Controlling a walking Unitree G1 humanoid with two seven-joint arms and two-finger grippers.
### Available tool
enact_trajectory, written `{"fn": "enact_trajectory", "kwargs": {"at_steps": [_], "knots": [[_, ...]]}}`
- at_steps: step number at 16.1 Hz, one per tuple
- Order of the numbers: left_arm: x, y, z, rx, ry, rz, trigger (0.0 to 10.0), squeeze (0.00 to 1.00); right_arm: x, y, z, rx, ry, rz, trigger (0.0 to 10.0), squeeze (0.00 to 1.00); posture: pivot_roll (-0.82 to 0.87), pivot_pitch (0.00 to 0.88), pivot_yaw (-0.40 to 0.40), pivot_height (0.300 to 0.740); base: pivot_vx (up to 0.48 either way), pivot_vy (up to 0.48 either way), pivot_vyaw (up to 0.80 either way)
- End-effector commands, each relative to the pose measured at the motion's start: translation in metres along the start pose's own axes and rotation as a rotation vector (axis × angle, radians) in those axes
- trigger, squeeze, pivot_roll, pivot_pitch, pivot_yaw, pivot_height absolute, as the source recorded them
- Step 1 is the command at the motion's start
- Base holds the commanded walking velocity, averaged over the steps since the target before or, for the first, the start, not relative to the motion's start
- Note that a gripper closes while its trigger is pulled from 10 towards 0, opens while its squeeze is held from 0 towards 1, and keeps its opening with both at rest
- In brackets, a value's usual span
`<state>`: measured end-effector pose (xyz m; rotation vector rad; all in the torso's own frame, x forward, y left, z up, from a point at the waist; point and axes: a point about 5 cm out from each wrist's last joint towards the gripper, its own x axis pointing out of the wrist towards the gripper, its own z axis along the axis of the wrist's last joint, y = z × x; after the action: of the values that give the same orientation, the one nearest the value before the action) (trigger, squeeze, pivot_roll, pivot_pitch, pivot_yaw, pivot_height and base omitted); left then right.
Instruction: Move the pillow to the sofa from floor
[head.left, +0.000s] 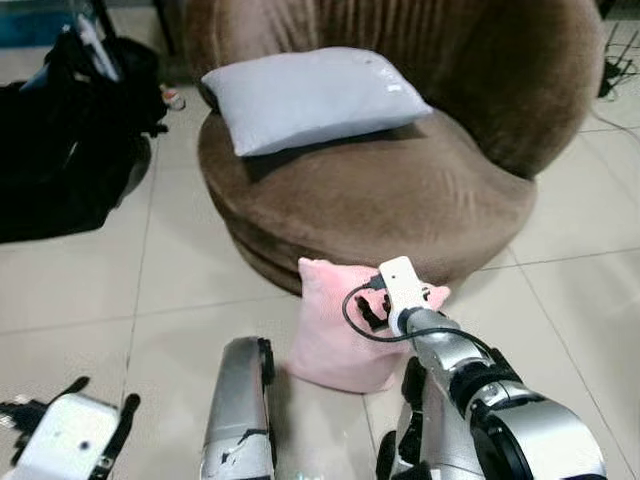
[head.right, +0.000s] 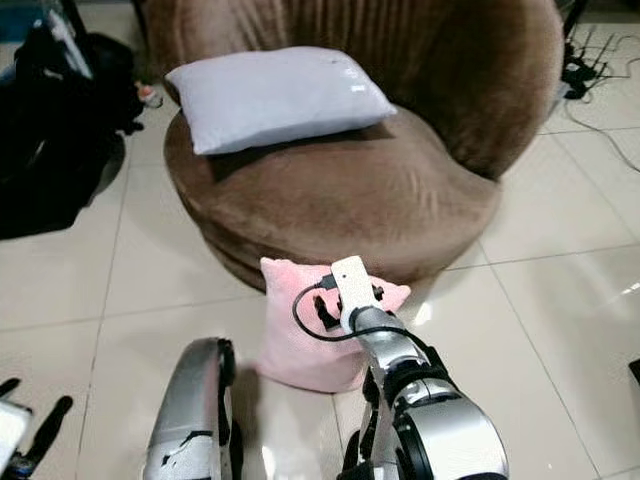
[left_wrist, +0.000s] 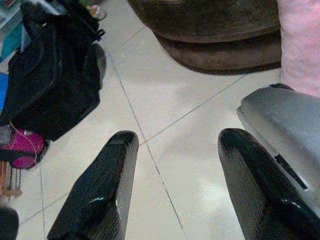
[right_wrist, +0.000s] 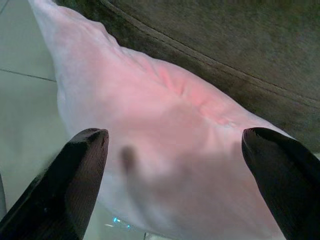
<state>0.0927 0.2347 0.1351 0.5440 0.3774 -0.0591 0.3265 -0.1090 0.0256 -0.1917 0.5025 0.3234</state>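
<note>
Right gripper (right_wrist: 175, 165): fingers spread wide, poised at pink pillow (head.left: 335, 330) propped on floor (head.left: 90, 290) against brown sofa (head.left: 400, 190).

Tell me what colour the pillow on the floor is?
Pink: the soft pink pillow, clearest in the left eye view.

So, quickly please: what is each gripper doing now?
Left gripper: open, empty, above the tiled floor.
Right gripper: open, at the soft pink pillow, not yet gripping.

silver arms, a looping black cable (head.left: 352, 318), white wrist module (head.left: 402, 280), ribbed black fingers (left_wrist: 100, 192).
</note>
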Motion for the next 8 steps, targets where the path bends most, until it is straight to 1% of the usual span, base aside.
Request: {"fn": "enact_trajectory", "kwargs": {"at_steps": [1,2,3,4,5,6,7,8], "knots": [[-0.005,-0.005,0.012,-0.030,-0.059,-0.033,10.0,0.00,0.001,0.000,0.004,-0.028,-0.009,-0.020,10.0,1.00,0.59,0.192,-0.027,0.527,0.000,0.000,0.00],[-0.009,-0.014,0.016,-0.045,-0.072,-0.090,10.0,0.00,0.001,0.000,0.006,-0.054,-0.008,-0.030,10.0,1.00,0.61,0.194,-0.035,0.527,0.000,0.000,0.00],[-0.013,-0.022,0.017,-0.040,-0.067,-0.154,10.0,0.00,0.002,0.000,0.005,-0.079,0.003,-0.031,10.0,1.00,0.62,0.194,-0.042,0.527,0.000,0.000,0.00],[-0.019,-0.027,0.017,-0.012,-0.061,-0.192,10.0,0.00,0.002,0.001,0.007,-0.098,0.009,-0.027,10.0,1.00,0.64,0.200,-0.053,0.527,0.000,0.000,0.00],[-0.022,-0.028,0.017,-0.002,-0.060,-0.198,10.0,0.00,0.002,0.001,0.008,-0.106,0.010,-0.024,10.0,1.00,0.64,0.202,-0.055,0.527,0.000,0.000,0.00],[-0.025,-0.024,0.022,0.001,-0.074,-0.177,10.0,0.00,0.003,-0.001,0.011,-0.130,0.010,-0.030,10.0,1.00,0.66,0.213,-0.061,0.527,0.000,0.000,0.00],[-0.024,-0.018,0.027,-0.026,-0.098,-0.142,10.0,0.00,0.004,-0.002,0.016,-0.141,0.006,-0.044,10.0,1.00,0.67,0.225,-0.063,0.527,0.000,0.000,0.00],[-0.024,-0.016,0.029,-0.046,-0.108,-0.133,10.0,0.00,0.004,-0.003,0.018,-0.144,0.003,-0.051,10.0,1.00,0.67,0.231,-0.064,0.527,0.000,0.000,0.00]]}}
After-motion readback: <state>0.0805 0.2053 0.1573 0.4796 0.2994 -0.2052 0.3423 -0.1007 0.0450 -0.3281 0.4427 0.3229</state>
